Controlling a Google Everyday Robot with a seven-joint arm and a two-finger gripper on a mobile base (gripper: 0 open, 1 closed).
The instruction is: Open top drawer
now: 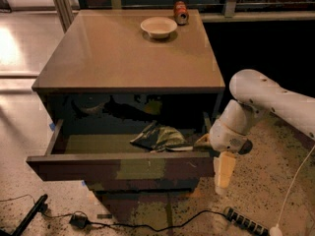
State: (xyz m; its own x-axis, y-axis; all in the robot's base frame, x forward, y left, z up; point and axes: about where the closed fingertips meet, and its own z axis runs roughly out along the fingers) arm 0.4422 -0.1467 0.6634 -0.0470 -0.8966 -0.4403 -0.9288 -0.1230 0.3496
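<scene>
The top drawer (120, 167) of the brown cabinet (128, 53) stands pulled well out toward me. Its long dark-brown front shows pale scuffs near the right end. Its shallow tray holds a crumpled green-and-dark bag (160, 137). My gripper (206, 142) is at the drawer's right end, just behind the front panel, at the end of my white arm (266, 102). A pale yellowish finger (224, 170) hangs down beside the drawer's right corner. The two narrower drawer fronts below are shut.
A white bowl (158, 27) and a red can (181, 12) stand at the back of the cabinet top. A black cable (147, 226) and a power strip (246, 222) lie on the speckled floor in front. A dark bar (29, 215) lies at the lower left.
</scene>
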